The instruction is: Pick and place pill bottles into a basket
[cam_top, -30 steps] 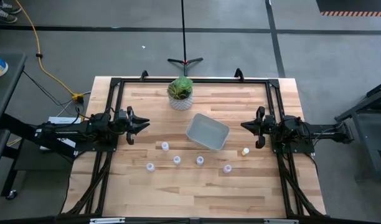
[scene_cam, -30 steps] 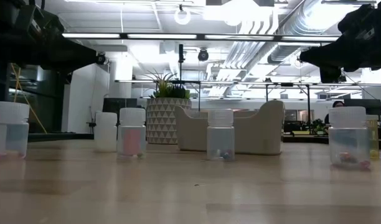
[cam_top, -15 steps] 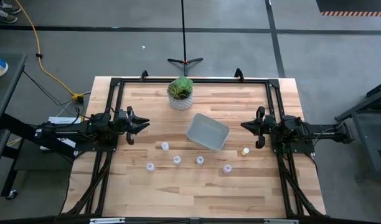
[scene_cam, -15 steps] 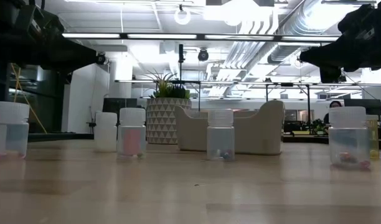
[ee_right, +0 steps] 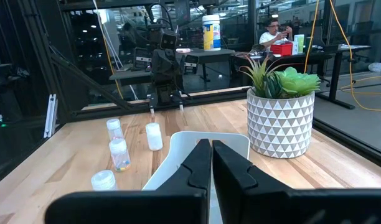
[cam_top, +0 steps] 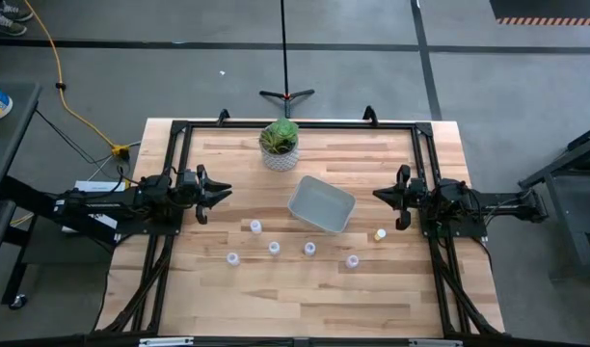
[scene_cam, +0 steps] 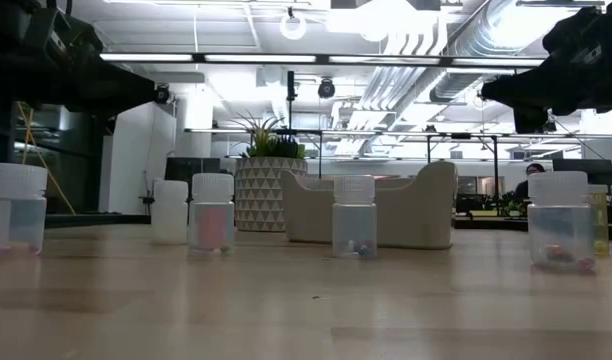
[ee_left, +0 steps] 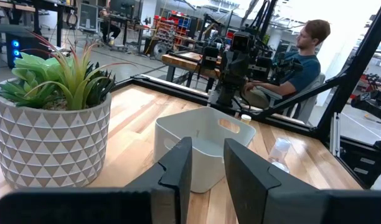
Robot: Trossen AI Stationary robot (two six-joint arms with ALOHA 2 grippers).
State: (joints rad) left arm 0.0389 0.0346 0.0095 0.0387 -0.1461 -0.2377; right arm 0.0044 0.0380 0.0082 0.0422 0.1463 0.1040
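Pill bottles upright on worktop, likely light, rigid, tippy: grip mid-body; left pincer slightly spread, right pincer pressed together.

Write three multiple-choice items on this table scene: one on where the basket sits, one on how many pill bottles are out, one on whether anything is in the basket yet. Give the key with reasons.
1. Where is the basket?
A. Near the table's middle, between the two arms
B. At the near edge, below the bottles
C. Off the table, on the floor

2. How many pill bottles stand on the table?
A. Three
B. Six
C. Nine

3. What is in the basket?
A. Two bottles
B. The plant
C. Nothing that shows

Key: 1 A, the high view shows it between the left gripper and the right gripper, beside the potted plant. 2 B, six small bottles show from above. 3 C, its inside looks bare.
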